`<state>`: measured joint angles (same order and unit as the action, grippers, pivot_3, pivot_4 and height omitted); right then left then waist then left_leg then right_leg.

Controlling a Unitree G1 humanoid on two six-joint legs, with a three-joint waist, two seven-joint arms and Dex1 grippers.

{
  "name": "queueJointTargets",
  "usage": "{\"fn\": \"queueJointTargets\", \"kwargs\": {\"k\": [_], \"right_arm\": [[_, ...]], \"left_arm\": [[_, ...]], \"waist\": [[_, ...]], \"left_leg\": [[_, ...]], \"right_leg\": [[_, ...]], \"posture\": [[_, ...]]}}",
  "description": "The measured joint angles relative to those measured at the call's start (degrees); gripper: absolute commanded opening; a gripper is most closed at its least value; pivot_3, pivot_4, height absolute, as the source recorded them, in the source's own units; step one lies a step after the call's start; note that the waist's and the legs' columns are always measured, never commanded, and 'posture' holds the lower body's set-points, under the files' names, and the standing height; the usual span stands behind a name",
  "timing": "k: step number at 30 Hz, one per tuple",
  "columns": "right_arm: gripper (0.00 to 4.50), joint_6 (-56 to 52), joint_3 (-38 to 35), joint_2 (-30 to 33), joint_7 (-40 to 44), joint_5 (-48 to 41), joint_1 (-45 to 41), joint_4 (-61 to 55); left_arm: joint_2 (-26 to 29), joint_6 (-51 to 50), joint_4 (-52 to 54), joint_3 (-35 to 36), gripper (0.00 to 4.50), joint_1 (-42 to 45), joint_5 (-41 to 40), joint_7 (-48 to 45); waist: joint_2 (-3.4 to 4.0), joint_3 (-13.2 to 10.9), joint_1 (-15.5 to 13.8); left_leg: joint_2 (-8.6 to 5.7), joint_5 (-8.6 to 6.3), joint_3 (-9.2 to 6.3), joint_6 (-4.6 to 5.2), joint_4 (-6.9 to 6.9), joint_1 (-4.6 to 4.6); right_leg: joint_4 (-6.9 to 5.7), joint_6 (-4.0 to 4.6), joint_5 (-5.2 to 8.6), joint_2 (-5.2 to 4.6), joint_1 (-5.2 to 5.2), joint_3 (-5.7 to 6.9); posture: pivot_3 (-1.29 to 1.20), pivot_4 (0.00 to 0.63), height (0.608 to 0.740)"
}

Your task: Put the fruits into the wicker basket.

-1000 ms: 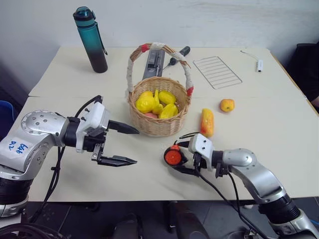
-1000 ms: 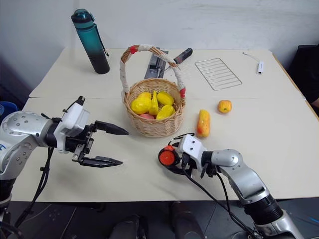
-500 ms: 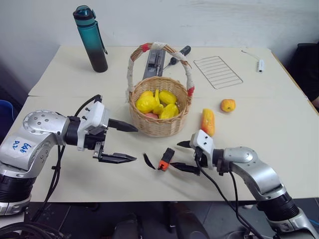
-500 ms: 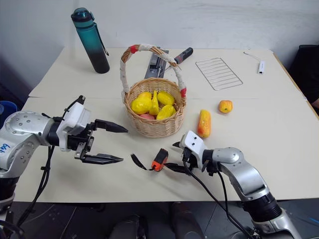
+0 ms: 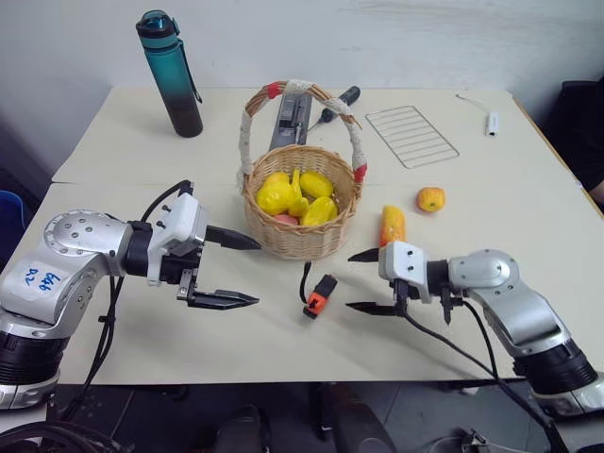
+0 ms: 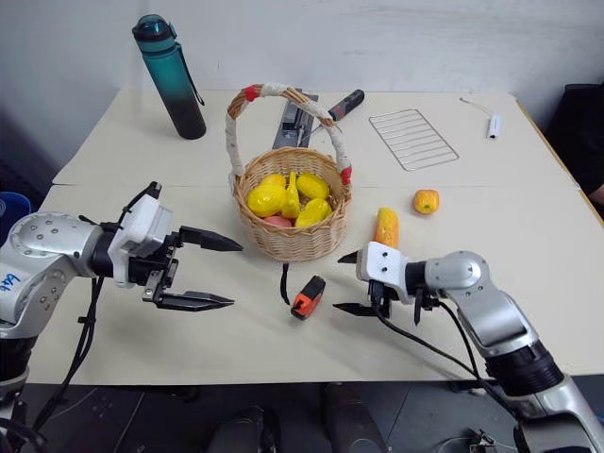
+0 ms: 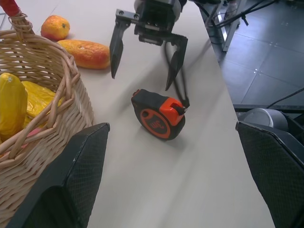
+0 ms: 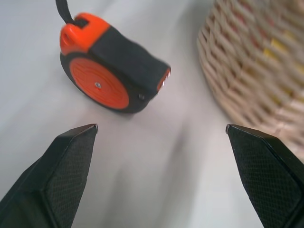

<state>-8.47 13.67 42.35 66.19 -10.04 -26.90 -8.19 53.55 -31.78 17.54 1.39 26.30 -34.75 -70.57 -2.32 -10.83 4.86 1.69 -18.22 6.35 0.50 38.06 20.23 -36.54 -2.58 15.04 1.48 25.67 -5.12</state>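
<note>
Fruits first: I see the elongated mango-like fruit (image 5: 392, 225) on the table (image 5: 528, 283) just right of the wicker basket (image 5: 300, 241), apart from it, its lower end hidden behind my right gripper (image 5: 362, 281). Small apple-like fruit (image 5: 430, 198) sits further right, near the mango, not touching. Neither is in the basket. Basket already holds several yellow pieces (image 5: 297, 196) plus something pinkish underneath that I can't identify.

Right gripper: fingers spread wide, nothing between them, hovering just right of the orange-and-black tape measure (image 5: 320, 293). Tape measure lies on the table in front of the basket, a black strap curling off it. Can't tell from the head views whether the lower fingertip touches the table.

Left gripper (image 5: 236, 272): fingers released, wide apart, empty, left of the basket and pointing toward it.

Behind the basket a dark tool (image 5: 293, 118) is partly blocked by the handle; can't make it out. Bottle (image 5: 172, 74) and wire rack (image 5: 411, 136) sit at the back.
</note>
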Motion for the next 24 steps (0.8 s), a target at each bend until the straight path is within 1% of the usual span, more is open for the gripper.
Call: {"fn": "queueJointTargets", "kwargs": {"k": [4,8,10,12,15,18,21,23,24], "right_arm": [[4.47,7.1,1.7,0.2,4.2,1.2,-2.6,0.8],[4.47,11.4,4.9,-0.2,10.4,2.0,-8.3,2.1],[4.47,14.1,7.8,-0.7,14.1,3.3,-12.2,4.5],[4.47,17.3,11.0,-2.1,17.4,5.2,-15.5,7.8],[4.47,20.1,13.9,-6.0,19.5,7.1,-18.7,14.0],[4.47,23.5,16.1,-8.6,20.9,9.0,-21.1,19.6],[3.95,26.1,17.6,-12.0,21.1,10.9,-24.0,25.4],[3.29,27.9,17.9,-13.7,21.4,11.2,-24.9,28.6],[3.04,28.9,18.0,-13.8,21.8,11.2,-24.9,29.7]], "left_arm": [[0.0,0.0,0.0,0.1,4.48,0.0,0.0,0.1],[0.0,-0.1,0.1,0.2,4.48,-0.1,0.0,0.5],[0.0,-0.1,0.1,0.3,4.48,-0.1,-0.1,0.7],[-0.3,-0.2,0.3,0.4,4.48,-0.1,-0.1,1.1],[-0.9,-0.3,0.6,0.4,4.48,-0.1,-0.1,1.9],[-0.9,-0.6,1.3,0.8,4.48,-0.5,-0.2,2.5],[-1.0,-0.9,2.5,1.2,4.5,-1.3,-0.5,3.2],[-1.0,-1.4,2.8,1.5,4.5,-2.0,-0.8,3.7],[-1.0,-1.6,3.0,1.8,4.5,-2.1,-0.9,4.0]], "waist": [[0.0,0.0,-0.1],[0.03,0.0,0.0],[0.03,0.0,0.1],[0.03,0.0,0.0],[0.02,0.0,0.0],[0.03,0.0,0.0],[0.03,0.0,0.2],[0.03,0.0,0.1],[0.03,0.0,0.1]], "left_leg": [[0.0,-0.02,-0.02,0.0,0.0,0.01],[0.01,-0.03,-0.01,0.01,0.0,0.0],[0.01,-0.03,0.01,0.01,0.0,-0.02],[0.02,-0.03,0.01,0.01,0.02,-0.03],[0.01,-0.03,0.01,0.01,0.03,-0.02],[0.01,-0.03,0.03,0.0,0.09,-0.03],[0.03,-0.03,0.05,-0.03,0.08,-0.04],[0.03,-0.01,0.01,-0.08,0.08,-0.03],[0.04,-0.01,-0.01,-0.1,0.08,-0.02]], "right_leg": [[0.0,0.0,0.0,0.0,0.0,0.02],[-0.04,0.0,0.0,-0.01,0.02,0.03],[-0.05,0.01,0.0,-0.01,0.02,0.03],[-0.06,0.04,0.01,-0.01,0.01,0.03],[-0.11,0.04,0.01,-0.02,0.02,0.03],[-0.27,0.07,0.03,-0.05,0.07,0.03],[-0.37,0.15,0.08,-0.07,0.12,0.03],[-0.49,0.25,0.14,-0.07,0.17,0.07],[-0.5,0.27,0.15,-0.07,0.2,0.09]], "posture": [[0.0,0.15,0.74],[0.0,0.15,0.74],[0.0,0.15,0.74],[0.0,0.15,0.74],[0.0,0.15,0.74],[0.0,0.15,0.74],[0.0,0.15,0.74],[0.0,0.15,0.74],[0.0,0.15,0.74]]}}
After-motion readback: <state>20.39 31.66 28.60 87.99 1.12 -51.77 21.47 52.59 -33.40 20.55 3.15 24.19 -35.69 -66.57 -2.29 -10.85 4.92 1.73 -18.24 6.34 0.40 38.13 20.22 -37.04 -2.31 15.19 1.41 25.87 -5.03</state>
